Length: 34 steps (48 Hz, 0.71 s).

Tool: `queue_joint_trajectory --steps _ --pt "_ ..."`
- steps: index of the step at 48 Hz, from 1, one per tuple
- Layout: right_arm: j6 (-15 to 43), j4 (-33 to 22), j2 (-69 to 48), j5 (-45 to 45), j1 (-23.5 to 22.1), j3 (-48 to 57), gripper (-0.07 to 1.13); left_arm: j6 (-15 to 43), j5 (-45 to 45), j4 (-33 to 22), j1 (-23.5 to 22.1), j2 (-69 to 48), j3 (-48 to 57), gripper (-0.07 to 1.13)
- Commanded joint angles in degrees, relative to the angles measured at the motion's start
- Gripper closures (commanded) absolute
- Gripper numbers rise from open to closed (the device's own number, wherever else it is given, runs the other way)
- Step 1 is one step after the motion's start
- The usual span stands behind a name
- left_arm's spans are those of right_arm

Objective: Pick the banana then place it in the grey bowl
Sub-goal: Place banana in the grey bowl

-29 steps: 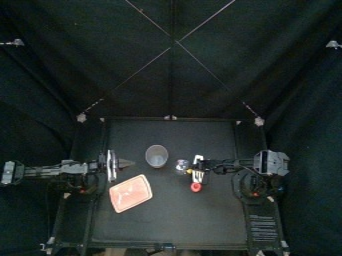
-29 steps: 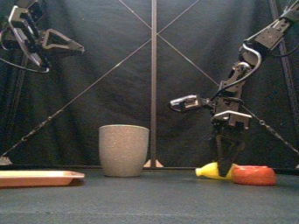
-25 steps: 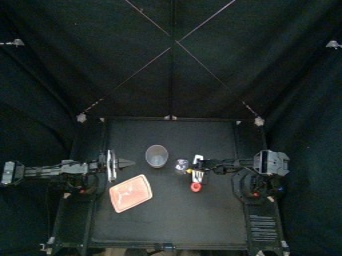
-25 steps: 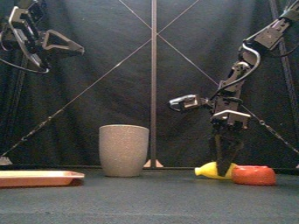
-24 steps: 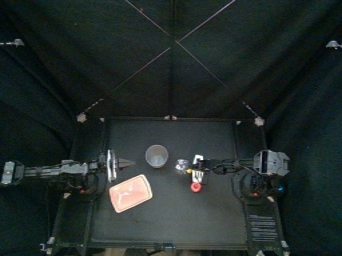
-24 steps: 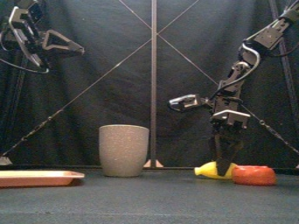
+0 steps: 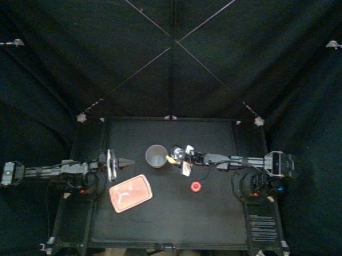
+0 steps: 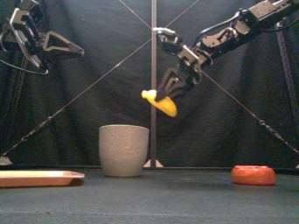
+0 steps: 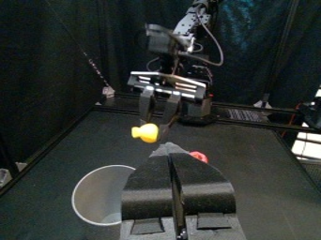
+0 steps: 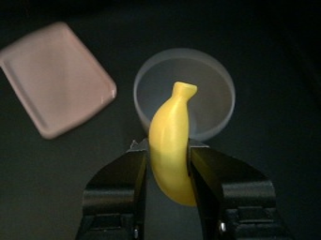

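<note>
- Banana is up! A moment ago it lay on the table beside the red toy. Now it hangs in the air, pinched between the jaws of the right gripper.
- It has swung over toward the grey bowl and sits above the rim, a touch to the right in the front view.
- Left gripper rests high on the left, jaws pressed together.
- The pick looks done. What's left is a short carry over the mouth and a release.

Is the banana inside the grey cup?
No, the right hand holds the banana up in the air, higher than the cup.
</note>
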Motion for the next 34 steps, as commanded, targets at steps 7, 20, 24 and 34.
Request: queue_joint_trajectory --steps 7,20,24,34 --pt "1.41 1.67 3.78 -24.79 -0.44 -2.37 0.58 0.0 -0.53 -0.09 0.18 0.18 -0.62 1.03" --pt "6.33 3.78 10.9 -32.96 -0.35 -3.25 0.58 0.0 -0.44 -0.09 0.26 0.18 -0.35 1.03" --pt "7.65 3.87 11.78 -33.05 -0.35 -3.34 0.57 0.0 -0.44 -0.09 0.18 0.18 -0.18 1.03" --pt "8.53 4.04 12.22 -32.96 -0.44 -2.81 0.39 0.0 -0.44 -0.09 0.26 0.18 0.0 1.03"
